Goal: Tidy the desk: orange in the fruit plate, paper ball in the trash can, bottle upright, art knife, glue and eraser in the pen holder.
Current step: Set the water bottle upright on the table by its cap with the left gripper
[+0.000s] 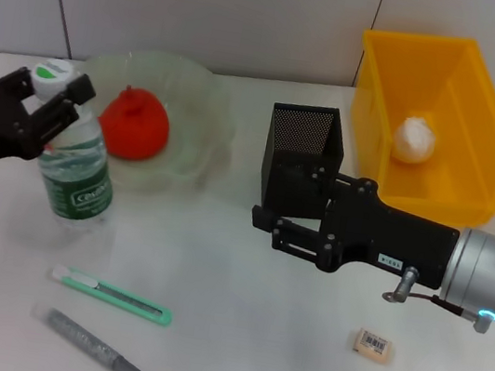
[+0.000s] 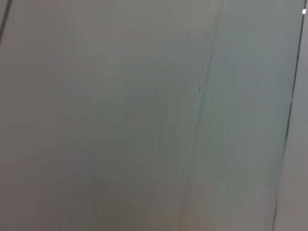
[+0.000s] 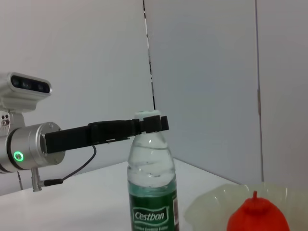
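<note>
The upright bottle [image 1: 77, 163], label reading "Cestbon", stands near the worktop's left edge with the left gripper [image 1: 51, 103] closed on its cap, arm stretched level, while the right gripper [image 1: 286, 229] hovers mid-worktop, fingers open

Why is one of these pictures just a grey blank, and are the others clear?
Left wrist view: only a blurred, featureless grey wall. Head view: evenly lit, faint shadows, the bottle and orange sharp. Right wrist view: the bottle sharp, soft highlights on it.
</note>
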Action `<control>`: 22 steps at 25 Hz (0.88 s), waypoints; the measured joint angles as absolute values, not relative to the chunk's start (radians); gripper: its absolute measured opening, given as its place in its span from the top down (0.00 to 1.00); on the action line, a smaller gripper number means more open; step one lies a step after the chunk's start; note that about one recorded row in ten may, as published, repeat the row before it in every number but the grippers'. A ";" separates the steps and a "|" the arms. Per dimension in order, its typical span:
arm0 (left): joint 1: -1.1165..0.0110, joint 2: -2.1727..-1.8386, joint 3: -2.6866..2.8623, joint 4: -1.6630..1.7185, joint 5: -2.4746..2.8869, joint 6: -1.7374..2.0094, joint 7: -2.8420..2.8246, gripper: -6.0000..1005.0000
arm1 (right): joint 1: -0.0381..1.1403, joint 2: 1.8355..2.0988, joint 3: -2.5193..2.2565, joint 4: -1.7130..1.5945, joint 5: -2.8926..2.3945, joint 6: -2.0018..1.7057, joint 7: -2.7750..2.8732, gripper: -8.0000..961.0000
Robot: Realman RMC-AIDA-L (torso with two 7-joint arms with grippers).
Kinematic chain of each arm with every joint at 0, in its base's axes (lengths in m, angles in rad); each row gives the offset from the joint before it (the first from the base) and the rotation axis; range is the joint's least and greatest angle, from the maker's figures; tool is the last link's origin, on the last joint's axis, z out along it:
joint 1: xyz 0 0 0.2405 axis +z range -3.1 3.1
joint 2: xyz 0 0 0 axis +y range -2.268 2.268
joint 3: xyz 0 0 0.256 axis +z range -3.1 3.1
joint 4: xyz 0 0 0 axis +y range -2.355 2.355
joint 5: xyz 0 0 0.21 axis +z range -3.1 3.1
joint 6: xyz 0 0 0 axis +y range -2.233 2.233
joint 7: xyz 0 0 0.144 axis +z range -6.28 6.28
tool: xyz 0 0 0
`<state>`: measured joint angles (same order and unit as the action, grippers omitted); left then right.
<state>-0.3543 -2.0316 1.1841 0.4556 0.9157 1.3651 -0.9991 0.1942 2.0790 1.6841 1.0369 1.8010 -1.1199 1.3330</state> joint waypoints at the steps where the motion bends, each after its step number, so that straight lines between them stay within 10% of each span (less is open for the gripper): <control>1: -0.354 -2.032 1.184 0.456 0.916 1.365 -0.999 0.56 | 0.194 2.079 1.684 1.037 1.801 -1.120 1.333 0.28; 22: -0.341 -2.057 1.155 0.454 0.912 1.281 -0.942 0.56 | 0.196 2.080 1.684 1.039 1.801 -1.118 1.338 0.27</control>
<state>-0.3409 -2.0569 1.1546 0.4540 0.9122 1.2807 -0.9419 0.1962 2.0800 1.6843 1.0385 1.8007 -1.1183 1.3381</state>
